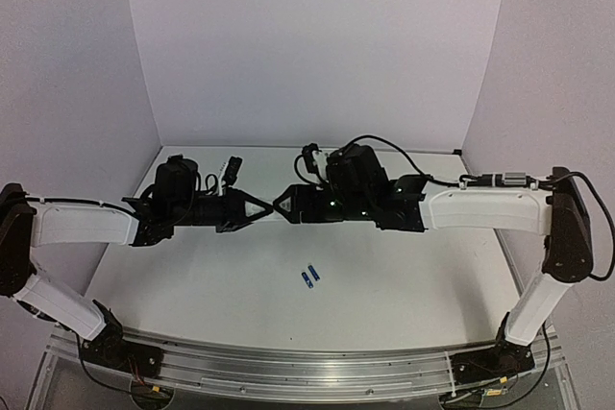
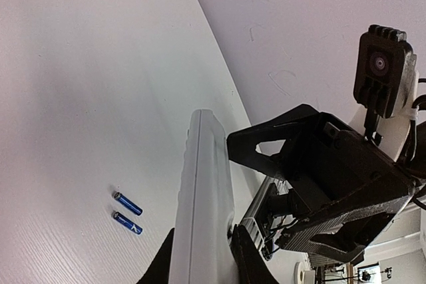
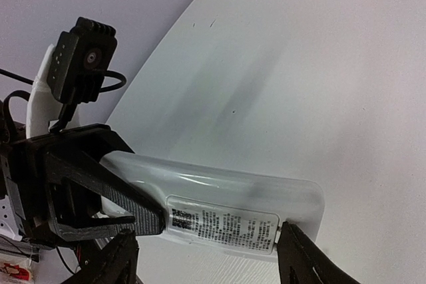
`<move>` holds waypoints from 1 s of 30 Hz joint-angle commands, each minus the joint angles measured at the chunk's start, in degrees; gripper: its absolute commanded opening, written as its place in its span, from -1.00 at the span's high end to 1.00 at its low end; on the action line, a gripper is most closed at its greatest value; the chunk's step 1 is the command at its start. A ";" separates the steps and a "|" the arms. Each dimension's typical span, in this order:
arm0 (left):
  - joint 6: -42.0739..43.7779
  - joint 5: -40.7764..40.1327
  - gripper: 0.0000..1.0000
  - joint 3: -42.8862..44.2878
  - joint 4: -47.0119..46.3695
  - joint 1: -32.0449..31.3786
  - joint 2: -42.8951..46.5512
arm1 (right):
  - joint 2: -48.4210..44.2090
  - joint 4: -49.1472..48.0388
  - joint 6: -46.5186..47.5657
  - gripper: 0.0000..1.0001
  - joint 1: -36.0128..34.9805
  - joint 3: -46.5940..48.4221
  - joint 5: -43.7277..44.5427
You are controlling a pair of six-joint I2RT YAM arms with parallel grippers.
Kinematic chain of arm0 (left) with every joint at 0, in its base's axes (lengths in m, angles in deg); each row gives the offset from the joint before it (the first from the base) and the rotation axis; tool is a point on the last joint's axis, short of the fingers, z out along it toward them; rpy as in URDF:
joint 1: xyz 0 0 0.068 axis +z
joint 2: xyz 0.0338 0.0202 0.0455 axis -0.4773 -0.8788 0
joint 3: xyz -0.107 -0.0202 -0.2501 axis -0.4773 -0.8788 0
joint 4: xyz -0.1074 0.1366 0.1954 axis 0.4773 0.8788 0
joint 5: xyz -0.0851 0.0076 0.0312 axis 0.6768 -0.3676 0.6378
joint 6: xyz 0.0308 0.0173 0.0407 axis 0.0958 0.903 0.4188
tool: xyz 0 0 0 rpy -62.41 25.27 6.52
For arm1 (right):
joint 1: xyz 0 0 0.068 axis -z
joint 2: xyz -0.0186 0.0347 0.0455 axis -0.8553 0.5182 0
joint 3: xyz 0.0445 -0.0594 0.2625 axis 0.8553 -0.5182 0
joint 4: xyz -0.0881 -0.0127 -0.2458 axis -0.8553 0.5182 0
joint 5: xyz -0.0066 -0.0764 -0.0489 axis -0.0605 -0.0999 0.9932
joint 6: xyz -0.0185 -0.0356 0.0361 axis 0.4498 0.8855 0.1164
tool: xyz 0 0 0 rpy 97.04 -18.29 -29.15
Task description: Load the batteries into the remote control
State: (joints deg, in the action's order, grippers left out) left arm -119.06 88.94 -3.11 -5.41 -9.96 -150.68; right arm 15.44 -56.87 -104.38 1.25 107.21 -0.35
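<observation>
White table [image 1: 384,276], two batteries [image 1: 309,277] lying loose. Left claw [image 2: 203,255] clenches the remote [image 2: 203,184]; right claw [image 3: 206,236] straddles it, grasp indiscernible.

L arm [image 1: 86,223] & R arm [image 1: 485,208]: white link shells, black joints, black bases [image 1: 104,341] at 6 o'clock. L gripper [image 1: 261,206], R gripper [image 1: 281,205]: black, skeletal triangular frames. Ribbed black wrist cam [image 2: 383,71]. Black cable [image 1: 384,144] loops above R wrist, 12 o'clock.
</observation>
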 commanded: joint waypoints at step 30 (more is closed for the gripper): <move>-4.41 0.81 1.00 -2.92 -11.14 -0.92 4.78 | -3.48 -2.67 -1.65 -0.35 -2.49 1.26 -4.37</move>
State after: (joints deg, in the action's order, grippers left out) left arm -123.02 86.98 -6.02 -8.88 -10.39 -149.60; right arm 10.23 -60.37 -104.26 -1.11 107.24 -5.34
